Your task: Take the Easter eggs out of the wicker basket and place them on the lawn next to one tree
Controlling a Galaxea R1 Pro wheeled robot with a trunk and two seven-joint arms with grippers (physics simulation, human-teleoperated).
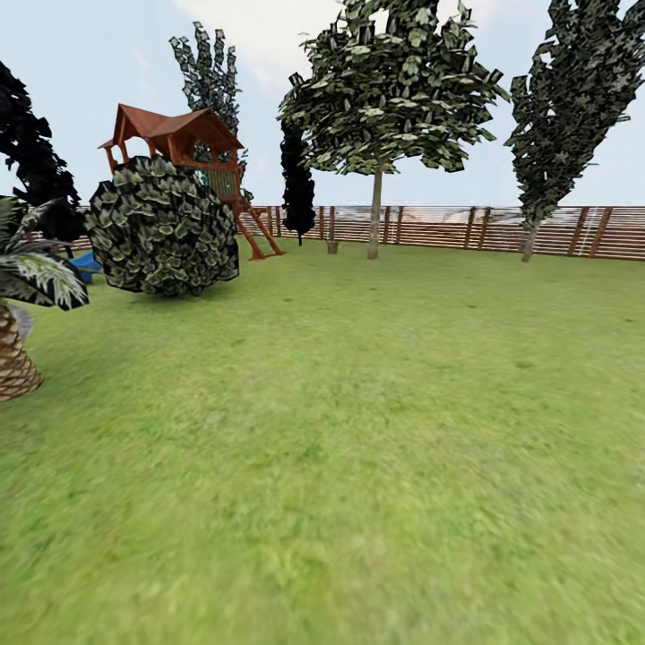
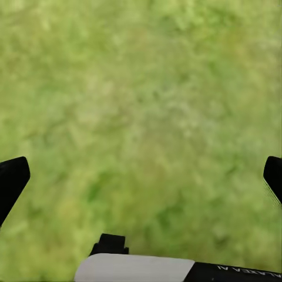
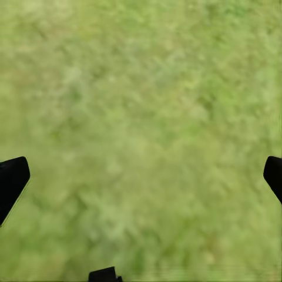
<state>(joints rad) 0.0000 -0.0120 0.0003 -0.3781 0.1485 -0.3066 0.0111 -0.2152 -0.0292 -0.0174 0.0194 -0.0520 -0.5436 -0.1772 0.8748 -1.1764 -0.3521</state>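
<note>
The lawn spreads out ahead as mottled green grass. At its far side stands a tree with a bare pale trunk and a leafy crown, close to the fence. A second leafy tree rises at the far right. The wicker basket stands small and far off, just left of that pale trunk; the three Easter eggs can't be made out. My left gripper hangs open over bare grass, its dark fingers far apart. My right gripper is also open above grass, with nothing between its fingers.
A red-brown play tower stands at the back left behind a round leafy bush. A scaly-trunked palm sits at the left edge. A narrow dark cypress stands by the slatted fence. Wide grass lies between me and the trees.
</note>
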